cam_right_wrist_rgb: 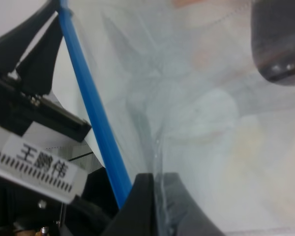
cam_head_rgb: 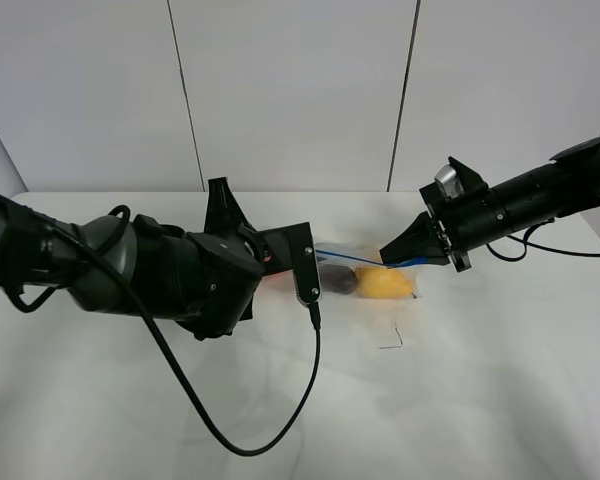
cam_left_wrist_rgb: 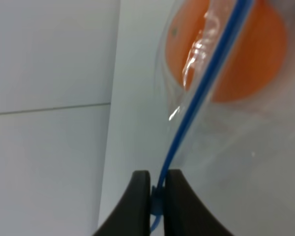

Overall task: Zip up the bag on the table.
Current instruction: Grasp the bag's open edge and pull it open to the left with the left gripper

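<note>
Bag (cam_head_rgb: 368, 272) centre frame on worktop (cam_head_rgb: 480, 380). Left end effector (cam_left_wrist_rgb: 157, 181) clenched on its blue strip (cam_left_wrist_rgb: 196, 98); right end effector (cam_right_wrist_rgb: 156, 183) clenched on film just beside strip. Right wrist alone shows white label (cam_right_wrist_rgb: 39, 164), "王鹏伟". Orange fruit (cam_left_wrist_rgb: 246, 54) plain in left wrist, yellow fruit (cam_head_rgb: 385, 284) in high view.

Bright even light, soft shadows, wrist cams blurry w/ glare on bag (cam_left_wrist_rgb: 221, 98)
</note>
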